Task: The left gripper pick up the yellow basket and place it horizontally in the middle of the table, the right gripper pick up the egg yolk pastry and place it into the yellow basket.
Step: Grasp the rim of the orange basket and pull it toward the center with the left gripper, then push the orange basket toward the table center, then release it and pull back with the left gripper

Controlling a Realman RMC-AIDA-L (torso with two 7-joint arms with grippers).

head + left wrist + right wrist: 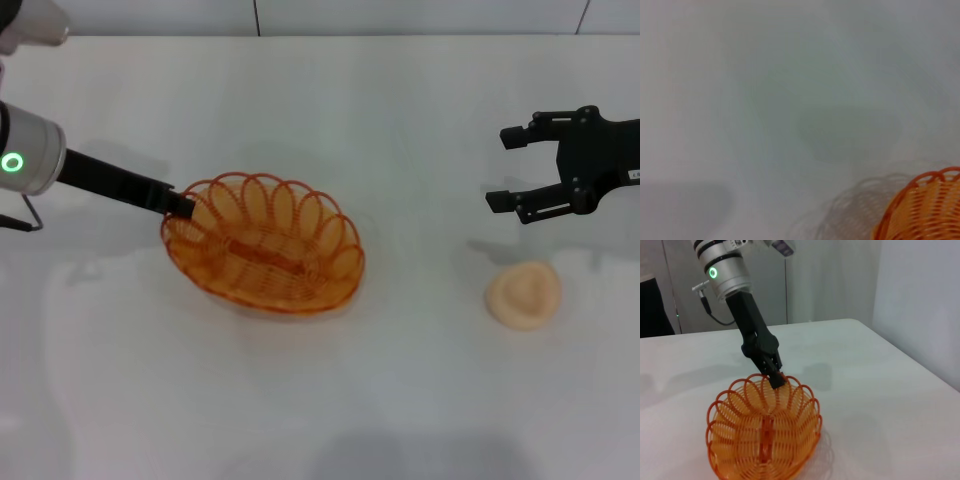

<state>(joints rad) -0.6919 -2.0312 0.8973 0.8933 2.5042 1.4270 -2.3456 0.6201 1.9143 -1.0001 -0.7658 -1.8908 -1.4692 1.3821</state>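
The basket (265,245) is gripped at its rim by the left gripper (183,206), whose fingers are pinched on a loop at the end nearest that arm; the basket extends away from the gripper toward the table's (350,100) middle. Its long axis is seen running slightly askew, not quite level across the table, and it appears to rest on or just above the surface. The pastry (523,294) lies on the table close below the right gripper (508,168), which is held above with its fingers spread and holding nothing. The right gripper is clearly the nearer one to the pastry; the basket lies well apart, off toward the left arm.
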